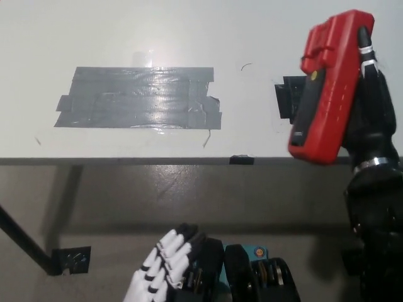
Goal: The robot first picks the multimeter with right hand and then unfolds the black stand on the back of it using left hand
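The red multimeter is held up at the right of the head view, turned edge-on so its black back panel faces left. My black right hand is shut on it from behind, a fingertip showing over its top edge. The stand on the back lies flat against the case as far as I can see. My white left hand is low at the bottom middle, far below and left of the multimeter, touching nothing, its fingers side by side.
A white table fills the upper picture, its front edge running across the middle. A patch of grey tape lies on it. A small patch of black tape lies behind the multimeter. A table leg stands lower left.
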Available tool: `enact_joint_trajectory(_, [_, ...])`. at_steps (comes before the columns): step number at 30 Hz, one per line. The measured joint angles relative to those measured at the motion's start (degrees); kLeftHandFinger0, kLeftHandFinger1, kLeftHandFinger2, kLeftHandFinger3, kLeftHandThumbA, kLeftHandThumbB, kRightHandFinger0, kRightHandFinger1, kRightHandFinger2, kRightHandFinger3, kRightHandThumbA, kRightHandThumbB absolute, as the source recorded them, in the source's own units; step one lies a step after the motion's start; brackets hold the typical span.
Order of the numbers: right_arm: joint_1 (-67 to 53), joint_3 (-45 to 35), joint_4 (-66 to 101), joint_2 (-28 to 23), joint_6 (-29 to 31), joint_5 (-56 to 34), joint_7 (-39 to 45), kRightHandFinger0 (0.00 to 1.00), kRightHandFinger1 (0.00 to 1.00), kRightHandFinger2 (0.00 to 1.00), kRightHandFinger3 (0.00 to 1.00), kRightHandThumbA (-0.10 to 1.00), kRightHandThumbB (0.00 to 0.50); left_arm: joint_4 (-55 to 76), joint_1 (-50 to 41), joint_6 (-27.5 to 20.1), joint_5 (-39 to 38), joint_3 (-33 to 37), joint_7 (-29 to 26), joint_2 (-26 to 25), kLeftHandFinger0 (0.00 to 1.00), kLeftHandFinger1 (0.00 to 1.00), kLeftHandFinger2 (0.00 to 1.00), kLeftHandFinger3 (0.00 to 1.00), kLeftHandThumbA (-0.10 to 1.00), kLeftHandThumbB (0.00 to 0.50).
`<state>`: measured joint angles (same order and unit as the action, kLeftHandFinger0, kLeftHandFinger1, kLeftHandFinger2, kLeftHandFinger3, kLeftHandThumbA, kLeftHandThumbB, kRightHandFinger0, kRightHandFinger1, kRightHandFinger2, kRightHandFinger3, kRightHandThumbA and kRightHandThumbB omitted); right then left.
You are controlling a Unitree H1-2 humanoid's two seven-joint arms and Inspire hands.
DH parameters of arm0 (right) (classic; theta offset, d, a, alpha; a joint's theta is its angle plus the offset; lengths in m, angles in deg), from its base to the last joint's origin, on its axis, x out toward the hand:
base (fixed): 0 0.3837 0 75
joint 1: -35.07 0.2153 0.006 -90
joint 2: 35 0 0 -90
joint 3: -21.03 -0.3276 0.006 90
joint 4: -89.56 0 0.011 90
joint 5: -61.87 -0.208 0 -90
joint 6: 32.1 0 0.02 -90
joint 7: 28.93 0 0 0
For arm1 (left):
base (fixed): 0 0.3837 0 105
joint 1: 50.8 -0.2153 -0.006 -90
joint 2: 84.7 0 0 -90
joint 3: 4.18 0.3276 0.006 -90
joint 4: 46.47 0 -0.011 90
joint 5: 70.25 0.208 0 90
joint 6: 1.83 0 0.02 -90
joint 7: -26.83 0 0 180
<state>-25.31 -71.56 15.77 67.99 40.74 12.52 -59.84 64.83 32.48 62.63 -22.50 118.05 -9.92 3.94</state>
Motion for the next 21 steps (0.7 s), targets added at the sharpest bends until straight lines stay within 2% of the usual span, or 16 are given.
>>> enact_joint_trajectory(6, [1.7, 0.1, -7.3, -4.6, 0.7, 6.9, 0.0, 0.00, 0.35, 0.80, 0.78, -0.10, 0.113, -3.7, -1.1, 0.3, -0.6, -4.4, 1.5, -0.9, 1.00, 1.00, 1.00, 1.00, 1.00, 0.219])
enact_joint_trajectory(8, [3.0, 0.2, -10.0, -6.1, 0.8, 9.1, 0.0, 0.00, 0.33, 0.78, 0.74, -0.10, 0.152, -5.0, -1.4, 0.3, -0.9, -5.6, 2.0, -1.0, 1.00, 1.00, 1.00, 1.00, 1.00, 0.230])
enact_joint_trajectory(11, [6.0, 0.4, -14.9, -8.3, 0.9, 12.3, 0.0, 0.00, 0.27, 0.74, 0.73, -0.10, 0.151, -7.4, -1.6, 0.3, -1.6, -7.3, 2.5, -1.0, 1.00, 1.00, 1.00, 1.00, 1.00, 0.227])
enact_joint_trajectory(12, [7.4, 0.6, -16.4, -9.1, 0.9, 13.8, 0.0, 0.00, 0.25, 0.73, 0.72, -0.10, 0.172, -8.3, -1.7, 0.3, -1.9, -7.9, 2.7, -1.0, 1.00, 1.00, 1.00, 1.00, 1.00, 0.224])
enact_joint_trajectory(14, [9.2, 0.9, -18.5, -10.1, 0.9, 15.7, 0.0, 0.00, 0.26, 0.72, 0.71, -0.10, 0.153, -9.6, -1.8, 0.3, -2.4, -8.6, 2.9, -1.0, 1.00, 1.00, 1.00, 1.00, 1.00, 0.229])
enact_joint_trajectory(16, [11.3, 1.2, -20.4, -11.0, 1.0, 18.0, 0.0, 0.00, 0.27, 0.72, 0.74, -0.10, 0.118, -11.2, -1.8, 0.3, -3.1, -9.5, 3.3, -1.0, 1.00, 1.00, 1.00, 1.00, 1.00, 0.206])
enact_joint_trajectory(17, [12.4, 1.4, -21.2, -11.3, 1.1, 19.4, 0.1, 0.00, 0.27, 0.72, 0.74, -0.10, 0.118, -12.1, -1.8, 0.3, -3.6, -10.2, 3.6, -1.0, 1.00, 1.00, 1.00, 1.00, 1.00, 0.206])
enact_joint_trajectory(20, [15.0, 2.2, -22.9, -11.6, 2.2, 22.5, 0.2, 0.01, 0.16, 0.69, 0.73, -0.10, 0.113, -14.1, -1.7, 0.3, -4.8, -11.1, 3.9, -1.0, 1.00, 1.00, 1.00, 1.00, 1.00, 0.207])
enact_joint_trajectory(21, [15.6, 2.6, -23.6, -11.5, 2.7, 23.5, 0.2, 0.41, 0.19, 0.68, 0.73, -0.10, 0.119, -14.5, -1.6, 0.3, -5.0, -11.1, 3.9, -1.0, 1.00, 1.00, 1.00, 1.00, 1.00, 0.210])
